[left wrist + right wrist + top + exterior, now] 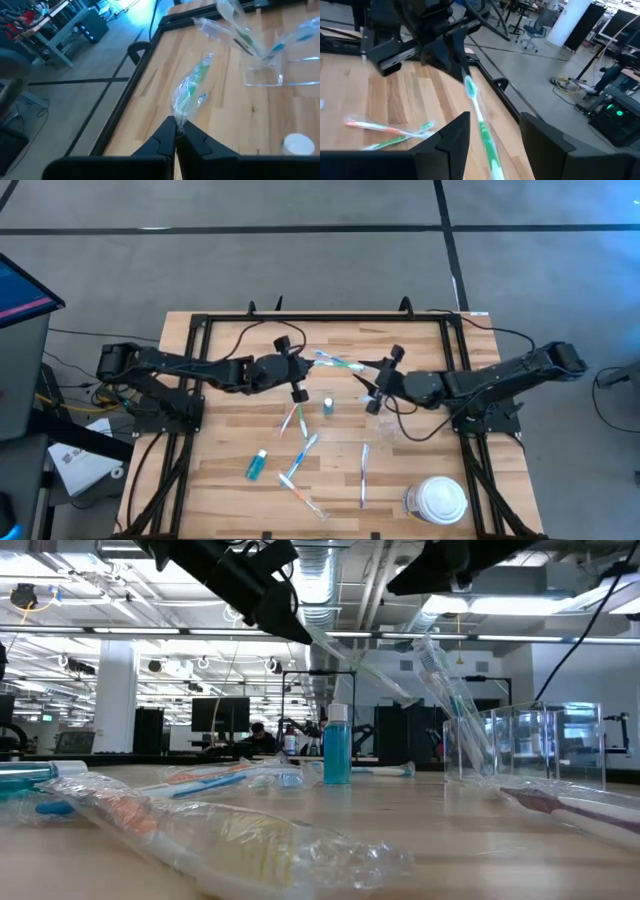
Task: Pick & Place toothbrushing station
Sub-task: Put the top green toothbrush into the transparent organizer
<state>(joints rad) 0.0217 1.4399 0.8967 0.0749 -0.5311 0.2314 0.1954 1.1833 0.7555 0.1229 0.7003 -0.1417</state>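
Two matte black jointed arms, black cables looping along them, left gripper [297, 370] and right gripper [382, 380] with angular dark fingers [451, 139]

No text, label, brand, number or sign is showing legibly in any of the views. The wrappers on the toothbrushes [292, 419], the upright teal tube [337, 746] and the large white lidded container [441, 499] are all displaying no print that can be made out. The dark monitors [220, 716] in the room behind the table are likewise showing nothing readable.
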